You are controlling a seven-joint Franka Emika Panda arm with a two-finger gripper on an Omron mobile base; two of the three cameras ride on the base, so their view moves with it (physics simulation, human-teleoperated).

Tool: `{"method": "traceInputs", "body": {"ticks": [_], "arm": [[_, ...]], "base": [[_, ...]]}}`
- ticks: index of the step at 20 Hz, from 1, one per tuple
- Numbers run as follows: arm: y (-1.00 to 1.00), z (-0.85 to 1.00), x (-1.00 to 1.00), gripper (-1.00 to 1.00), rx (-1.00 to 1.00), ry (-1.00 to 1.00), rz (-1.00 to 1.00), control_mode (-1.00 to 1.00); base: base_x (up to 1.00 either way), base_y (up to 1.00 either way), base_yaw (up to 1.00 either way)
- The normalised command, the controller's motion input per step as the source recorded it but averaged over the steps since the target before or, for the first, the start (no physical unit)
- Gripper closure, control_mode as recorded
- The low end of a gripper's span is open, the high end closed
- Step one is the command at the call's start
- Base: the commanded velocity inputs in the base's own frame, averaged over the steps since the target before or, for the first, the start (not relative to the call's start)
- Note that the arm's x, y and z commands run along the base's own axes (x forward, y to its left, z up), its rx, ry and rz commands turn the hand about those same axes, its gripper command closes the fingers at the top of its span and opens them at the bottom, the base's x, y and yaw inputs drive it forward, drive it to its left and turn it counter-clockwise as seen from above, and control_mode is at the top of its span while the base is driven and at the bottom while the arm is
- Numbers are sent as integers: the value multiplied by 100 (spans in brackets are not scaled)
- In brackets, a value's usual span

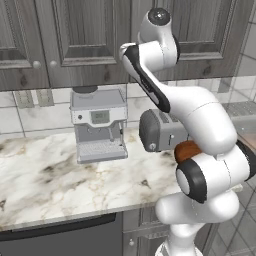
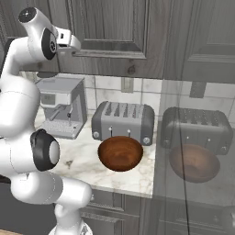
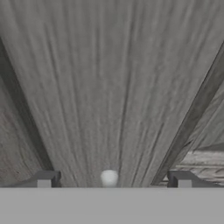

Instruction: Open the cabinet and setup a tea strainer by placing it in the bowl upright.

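Hovering wide open and empty, the gripper frames the knob at bottom center; small, slick-looking, so pinch it squarely—cabinet door's probably stiff, heavy-ish.

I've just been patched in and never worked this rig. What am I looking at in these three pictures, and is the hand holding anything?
It is a white robot arm on a driving base in a kitchen. Two pictures come from cameras on the base, behind the arm to its left and right; the third looks along the hand. On the marble counter stand a coffee machine, a grey toaster and a reddish-brown bowl. The gripper is open and holds nothing; its fingertips flank the small round knob of the closed cabinet door.
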Motion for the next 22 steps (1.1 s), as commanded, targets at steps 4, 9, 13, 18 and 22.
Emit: {"method": "traceInputs", "body": {"ticks": [4,9,13,18,22], "arm": [[18,0,14,-100,0,0,0,-100],[12,-6,2,-100,0,0,0,-100],[0,-13,0,-100,0,0,0,-100],[1,-6,0,-100,0,0,0,-100],[2,-1,0,-100,0,0,0,-100]], "base": [[0,0,0],[0,0,0],[0,0,0],[0,0,0],[0,0,0]]}}
